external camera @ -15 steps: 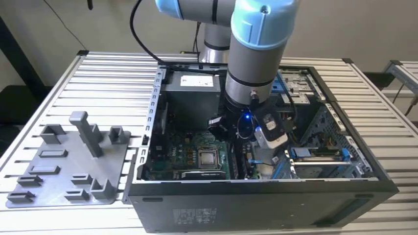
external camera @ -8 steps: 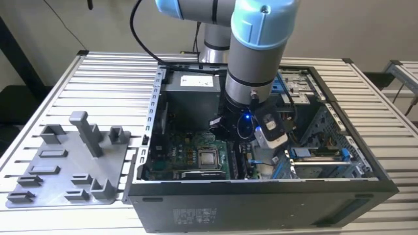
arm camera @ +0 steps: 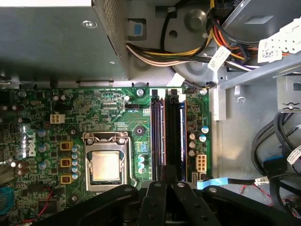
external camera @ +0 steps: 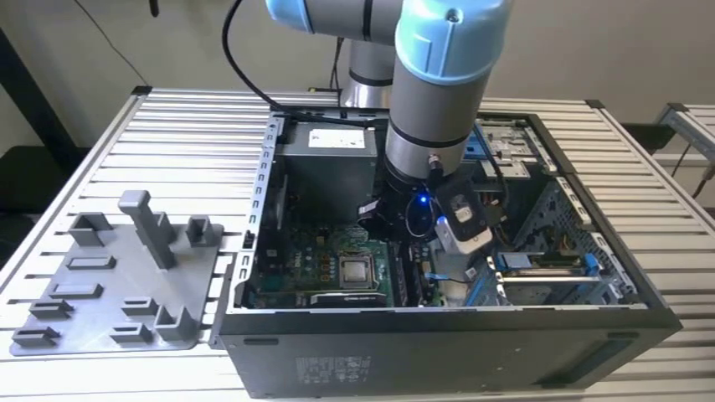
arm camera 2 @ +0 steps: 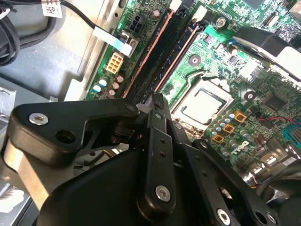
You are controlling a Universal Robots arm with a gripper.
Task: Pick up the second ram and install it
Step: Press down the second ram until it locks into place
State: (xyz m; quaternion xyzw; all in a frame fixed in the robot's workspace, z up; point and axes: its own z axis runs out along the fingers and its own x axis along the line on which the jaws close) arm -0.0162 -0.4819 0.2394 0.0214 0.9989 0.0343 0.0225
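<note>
Gripper over memory slots, inside open case.

The gripper (arm camera: 165,188) hangs above the motherboard's memory slots (arm camera: 167,136); the second ram (arm camera: 175,136) appears seated there; finger state: closed.

Slatted metal table (external camera: 134,134), beige wall (external camera: 625,42), perhaps shadowed

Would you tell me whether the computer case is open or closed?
Open: the computer case lies with its side panel off, exposing the motherboard.
</note>
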